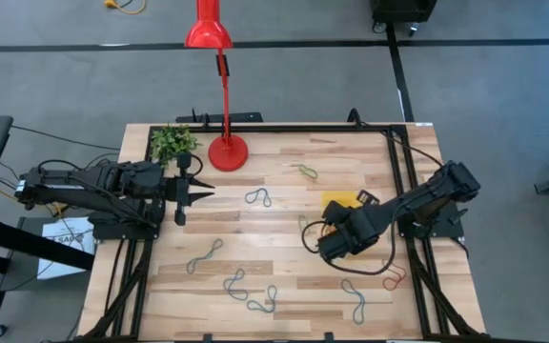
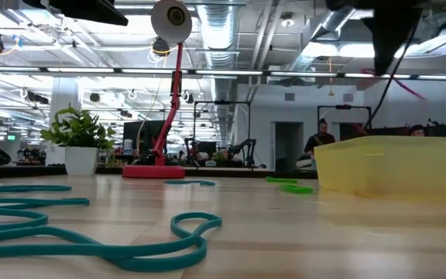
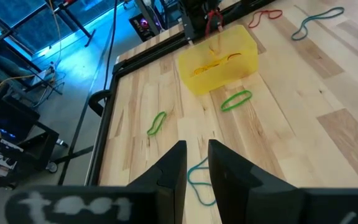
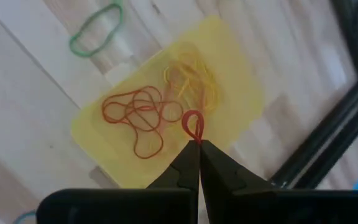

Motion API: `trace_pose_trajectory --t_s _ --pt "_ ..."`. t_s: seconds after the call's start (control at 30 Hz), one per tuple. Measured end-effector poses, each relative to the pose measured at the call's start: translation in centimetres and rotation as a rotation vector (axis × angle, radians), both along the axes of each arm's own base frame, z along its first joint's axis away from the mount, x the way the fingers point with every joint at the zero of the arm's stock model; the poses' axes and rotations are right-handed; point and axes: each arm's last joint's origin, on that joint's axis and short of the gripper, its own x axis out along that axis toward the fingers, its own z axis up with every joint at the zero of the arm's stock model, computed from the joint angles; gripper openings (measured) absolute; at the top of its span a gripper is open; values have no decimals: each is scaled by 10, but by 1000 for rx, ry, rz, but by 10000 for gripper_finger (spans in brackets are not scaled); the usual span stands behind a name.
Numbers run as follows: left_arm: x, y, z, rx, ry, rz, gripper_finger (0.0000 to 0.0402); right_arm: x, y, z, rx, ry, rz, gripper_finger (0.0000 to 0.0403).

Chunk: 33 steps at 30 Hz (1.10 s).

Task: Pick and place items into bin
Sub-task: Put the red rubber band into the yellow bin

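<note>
The bin (image 1: 339, 201), a shallow yellow tray, stands right of the table's middle, with red and yellow bands (image 4: 143, 115) inside. My right gripper (image 4: 199, 147) hangs above the bin, shut on a red band (image 4: 192, 124). My left gripper (image 3: 196, 163) waits at the table's left side (image 1: 184, 191), open and holding nothing. Loose bands lie flat on the wood: two green ones (image 1: 308, 171), teal ones (image 1: 258, 197) (image 1: 204, 255) (image 1: 355, 297) and a red one (image 1: 394, 278). My right gripper pinches the red band between its two fingertips, and a small loop (image 4: 192, 123) stands out past the tips. The fingers come from above, slanting down. The band is lifted clear over the bin; a red strand (image 2: 409, 85) trails beside the gripper in the low view.
A red lamp stands on its round base (image 1: 227, 152) at the far edge, next to a small potted plant (image 1: 172, 143). A black frame (image 1: 398, 171) with cables runs along the table's edges. Wood with loose bands on it lies between the two arms.
</note>
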Motion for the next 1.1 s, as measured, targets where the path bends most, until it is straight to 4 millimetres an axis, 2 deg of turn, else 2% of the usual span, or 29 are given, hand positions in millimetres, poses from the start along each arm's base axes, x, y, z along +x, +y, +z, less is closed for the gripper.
trace_pose_trajectory --t_s 0.13,0.37,0.57,0.67,0.83,1.0,1.1 --pt "0 0 0 0 0 0 57 -5 2 -18 32 -21 -31 1" --pt "0 0 0 0 0 0 57 6 3 -45 23 1 -54 10" --pt "0 0 0 0 0 0 57 12 -4 -60 -12 103 -90 50" --pt "0 0 0 0 0 0 57 14 -6 -64 24 132 -115 72" --pt "0 0 0 0 -1 -1 57 13 -5 -61 51 139 -119 99" --pt "0 0 0 0 -1 -1 57 7 5 -42 90 134 -111 111" --pt "0 0 0 0 0 -1 57 -1 15 -25 118 97 -165 113"
